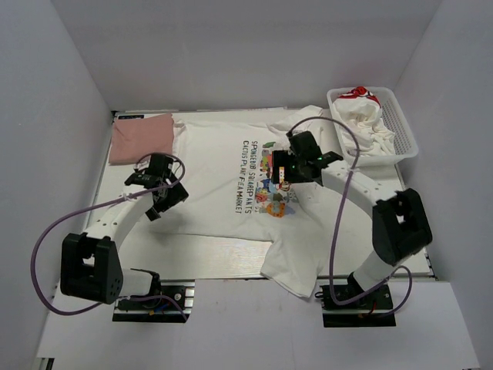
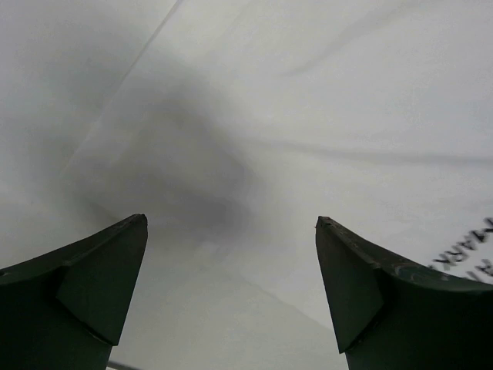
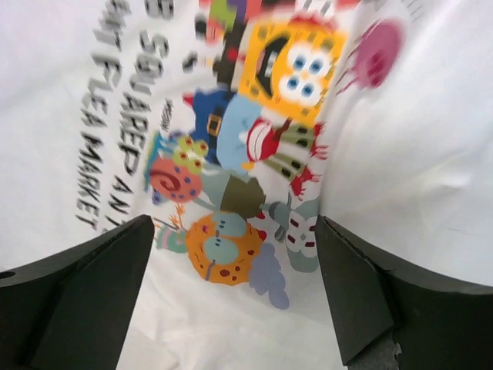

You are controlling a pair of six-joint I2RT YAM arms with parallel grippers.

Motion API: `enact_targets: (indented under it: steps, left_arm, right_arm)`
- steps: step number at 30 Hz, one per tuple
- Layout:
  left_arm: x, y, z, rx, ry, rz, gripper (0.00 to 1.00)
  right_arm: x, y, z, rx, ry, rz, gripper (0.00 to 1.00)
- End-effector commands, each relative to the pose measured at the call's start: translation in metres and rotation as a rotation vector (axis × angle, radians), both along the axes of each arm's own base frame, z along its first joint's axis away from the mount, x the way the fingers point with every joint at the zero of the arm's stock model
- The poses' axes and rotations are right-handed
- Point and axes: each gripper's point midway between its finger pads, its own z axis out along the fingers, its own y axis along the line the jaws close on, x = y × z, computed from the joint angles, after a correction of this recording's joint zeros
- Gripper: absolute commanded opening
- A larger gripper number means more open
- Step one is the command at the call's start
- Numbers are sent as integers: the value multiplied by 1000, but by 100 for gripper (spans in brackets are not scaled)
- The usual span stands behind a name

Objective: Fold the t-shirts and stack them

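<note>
A white t-shirt with a colourful cartoon print and dark lettering lies spread flat across the table. One sleeve reaches over the front edge. My left gripper hovers open over the shirt's plain left part, with nothing between its fingers. My right gripper stands open just above the cartoon print and holds nothing. A folded dusty-pink t-shirt lies at the back left corner. More white t-shirts, one with red on it, are bunched in the basket.
The white mesh basket sits at the back right corner of the table. White walls close in the table on the left, back and right. Purple cables loop beside both arms.
</note>
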Motion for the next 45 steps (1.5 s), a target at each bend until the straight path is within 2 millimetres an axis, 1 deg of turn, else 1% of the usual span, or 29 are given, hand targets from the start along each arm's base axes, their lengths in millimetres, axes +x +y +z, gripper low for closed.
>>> enact_targets:
  steps: [1, 5, 8, 9, 11, 14, 16, 17, 20, 21, 22, 24, 26, 27, 28, 30, 31, 33, 34, 35, 36, 37, 38, 39, 40, 41, 42, 44, 45]
  left_arm:
    - [39, -6, 42, -7, -182, -44, 100]
    - [66, -15, 48, -14, -232, -104, 100]
    - [83, -23, 49, -28, -261, -136, 100]
    - [85, -25, 45, -35, -255, -150, 100]
    - [96, -30, 40, -45, -252, -169, 100]
    - [102, -37, 29, -67, -232, -183, 100]
    - [104, -37, 22, -61, -219, -191, 100]
    - [103, -37, 14, -59, -198, -190, 100]
    - [107, -39, 8, -56, -184, -214, 100]
    - [109, -40, 8, -60, -184, -226, 100]
    - [113, -41, 6, -59, -176, -226, 100]
    - [108, -43, 2, -53, -147, -243, 100]
    - [105, -43, -4, -51, -129, -243, 100]
    - [104, -42, -7, -46, -128, -252, 100]
    - [104, -42, -7, -46, -128, -252, 100]
    - [104, -42, -7, -46, -128, -252, 100]
    - [104, -42, -7, -42, -127, -260, 100]
    - [104, -42, -9, -42, -130, -261, 100]
    - [107, -40, -8, -31, -140, -264, 100]
    - [103, -40, -12, -30, -130, -264, 100]
    - [105, -40, -11, -30, -139, -264, 100]
    - [106, -38, -11, -20, -140, -259, 100]
    - [103, -37, -14, -19, -131, -259, 100]
    - [103, -36, -14, -11, -131, -254, 100]
    - [103, -36, -14, -11, -131, -254, 100]
    - [103, -36, -14, -11, -131, -254, 100]
    - [100, -37, -17, -19, -122, -259, 100]
    - [100, -37, -17, -19, -121, -259, 100]
    - [98, -37, -18, -18, -111, -259, 100]
  right_arm:
    - [34, -15, 55, 41, -179, -150, 91]
    - [42, -72, 43, -60, -137, -390, 91]
    - [39, -96, 23, -100, -77, -476, 91]
    - [40, -113, 19, -109, -56, -529, 91]
    - [39, -128, 5, -138, -21, -567, 91]
    - [47, -133, -14, -149, 8, -527, 91]
    - [55, -125, -16, -128, 10, -479, 91]
    - [60, -119, -27, -129, 37, -450, 91]
    - [76, -110, -37, -114, 28, -397, 88]
    - [83, -107, -37, -109, 22, -396, 85]
    - [84, -107, -41, -109, 33, -399, 78]
    - [89, -105, -50, -117, 52, -399, 68]
    - [86, -106, -59, -127, 72, -396, 54]
    - [85, -107, -62, -130, 76, -400, 43]
    - [85, -107, -61, -132, 73, -404, 22]
    - [87, -114, -58, -168, 66, -426, 3]
    - [87, -117, -49, -195, 67, -437, 0]
    - [86, -131, -37, -289, 39, -467, 0]
    - [93, -129, -18, -296, 8, -462, 0]
    - [84, -129, -16, -341, 33, -440, 0]
    - [86, -137, -9, -392, 10, -464, 0]
    - [95, -126, 9, -384, -29, -453, 0]
    - [85, -126, 10, -421, 7, -444, 0]
    - [80, -108, 10, -418, 20, -404, 0]
    - [88, -87, 12, -371, 26, -377, 0]
    - [83, -76, 9, -366, 50, -343, 0]
    - [80, -38, 3, -338, 54, -259, 0]
    - [79, -4, -4, -313, 60, -194, 0]
    - [61, 30, -18, -315, 87, -113, 0]
